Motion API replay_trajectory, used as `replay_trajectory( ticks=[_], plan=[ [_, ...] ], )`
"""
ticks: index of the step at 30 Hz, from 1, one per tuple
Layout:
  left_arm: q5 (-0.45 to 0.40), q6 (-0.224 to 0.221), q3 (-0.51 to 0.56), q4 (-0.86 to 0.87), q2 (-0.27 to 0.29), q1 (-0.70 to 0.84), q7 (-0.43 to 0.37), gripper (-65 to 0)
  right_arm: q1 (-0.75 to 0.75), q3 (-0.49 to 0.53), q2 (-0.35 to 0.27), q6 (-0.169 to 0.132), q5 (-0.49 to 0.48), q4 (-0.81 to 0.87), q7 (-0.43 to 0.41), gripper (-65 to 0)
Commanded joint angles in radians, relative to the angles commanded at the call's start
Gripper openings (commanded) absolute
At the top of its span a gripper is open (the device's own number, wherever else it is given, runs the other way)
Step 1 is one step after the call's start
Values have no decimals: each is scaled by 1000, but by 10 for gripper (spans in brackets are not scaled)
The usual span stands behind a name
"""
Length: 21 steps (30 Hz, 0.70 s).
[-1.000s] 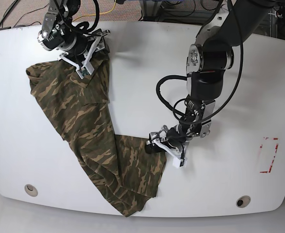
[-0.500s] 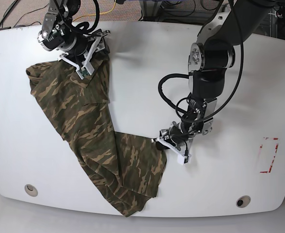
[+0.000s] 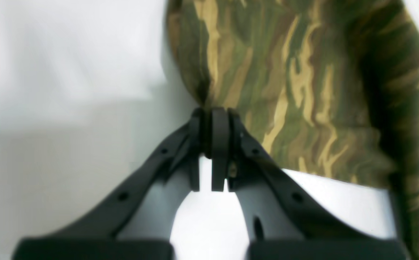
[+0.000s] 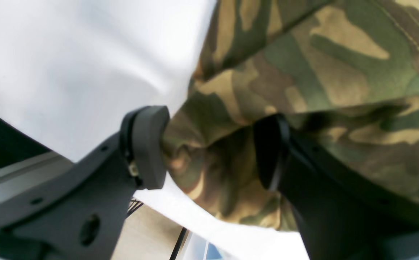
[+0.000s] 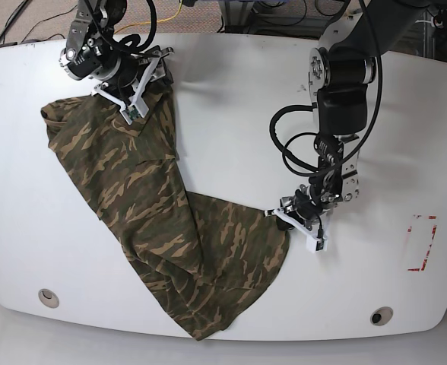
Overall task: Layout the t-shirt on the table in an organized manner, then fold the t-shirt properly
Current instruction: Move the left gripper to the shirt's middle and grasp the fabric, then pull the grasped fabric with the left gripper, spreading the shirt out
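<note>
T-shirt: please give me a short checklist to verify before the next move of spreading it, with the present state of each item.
1. Left gripper shut on the t-shirt edge: ok; the wrist view shows jaws closed on cloth.
2. Right gripper holding the far corner: ok; cloth bunched between its fingers.
3. T-shirt flat: not ok; it lies in a twisted diagonal band.
4. T-shirt fully on the table: cannot tell; the near tip reaches the front edge.
5. Bare table beside the left gripper: ok.
6. Collar and sleeves found: cannot tell.
</note>
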<state>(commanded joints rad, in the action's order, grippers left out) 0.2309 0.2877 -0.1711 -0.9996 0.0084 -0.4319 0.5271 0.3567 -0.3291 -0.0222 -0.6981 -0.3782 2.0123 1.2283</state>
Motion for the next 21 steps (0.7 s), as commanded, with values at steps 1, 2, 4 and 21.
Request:
replay_trajectory(
  ticks=[1, 2, 4, 21],
  plan=[
    [0, 3, 0, -57, -14, 25, 20, -647, -2, 0, 0, 0, 2, 0, 0, -293],
    [0, 3, 0, -103, -23, 43, 37, -647, -2, 0, 0, 0, 3, 0, -3, -295],
    [0, 5, -6, -204, -49, 84, 72, -647, -3, 0, 0, 0, 3, 0, -17, -295],
    [235, 5, -226, -835, -333, 330, 348, -649, -83, -106, -5, 0, -3, 2, -21, -428]
  ],
)
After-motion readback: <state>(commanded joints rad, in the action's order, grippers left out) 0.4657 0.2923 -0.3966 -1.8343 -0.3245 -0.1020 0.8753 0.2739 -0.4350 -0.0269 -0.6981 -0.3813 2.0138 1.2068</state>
